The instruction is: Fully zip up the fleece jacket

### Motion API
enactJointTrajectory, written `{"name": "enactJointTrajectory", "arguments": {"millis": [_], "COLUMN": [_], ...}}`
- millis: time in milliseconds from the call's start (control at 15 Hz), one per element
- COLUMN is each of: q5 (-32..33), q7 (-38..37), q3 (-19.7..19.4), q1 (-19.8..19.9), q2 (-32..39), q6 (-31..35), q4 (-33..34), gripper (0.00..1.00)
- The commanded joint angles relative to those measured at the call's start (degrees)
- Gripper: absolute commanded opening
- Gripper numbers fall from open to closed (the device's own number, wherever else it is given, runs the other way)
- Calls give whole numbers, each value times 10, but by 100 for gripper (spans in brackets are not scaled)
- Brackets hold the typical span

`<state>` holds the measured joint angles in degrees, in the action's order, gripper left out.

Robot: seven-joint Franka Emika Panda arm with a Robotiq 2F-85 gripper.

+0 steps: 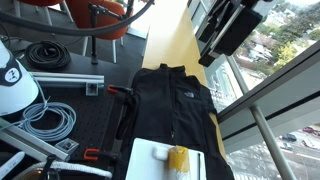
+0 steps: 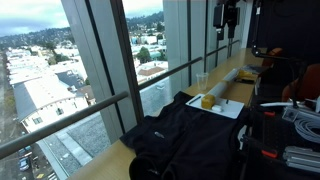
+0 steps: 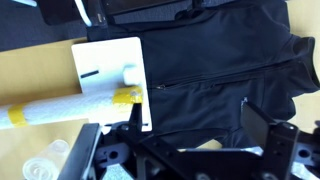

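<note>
The black fleece jacket (image 1: 170,100) lies flat on the bench by the window, collar toward the far end. Its centre zipper runs down the middle and a small white logo shows on the chest. The jacket also shows in the other exterior view (image 2: 190,140) and in the wrist view (image 3: 220,70), where the zipper line (image 3: 205,82) runs sideways. My gripper (image 1: 222,40) hangs high above the jacket and apart from it, seen also in front of the windows (image 2: 226,18). In the wrist view its two fingers (image 3: 180,140) are spread wide with nothing between them.
A white sheet (image 1: 160,160) with a yellow-taped white roll (image 3: 70,108) lies at the jacket's hem. A clear plastic cup (image 2: 203,80) stands by the window. Coiled cables (image 1: 50,120), a red-handled clamp (image 1: 120,95) and a metal rail (image 1: 70,82) lie beside the jacket. Window glass (image 2: 110,60) borders the bench.
</note>
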<state>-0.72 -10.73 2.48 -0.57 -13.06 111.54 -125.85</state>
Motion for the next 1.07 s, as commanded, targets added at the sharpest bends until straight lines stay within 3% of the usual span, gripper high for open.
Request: {"name": "enactJointTrajectory", "arguments": {"millis": [0,400,1000], "q5": [-20,-19,-26], "q7": [-8,16,86], "q3": [8,0,-8], "q1": [-11,-10,3], "q2": [37,136,224], "q6": [115,248,367], "q4": [-44,-64,-88], "gripper": [100,100,100]}}
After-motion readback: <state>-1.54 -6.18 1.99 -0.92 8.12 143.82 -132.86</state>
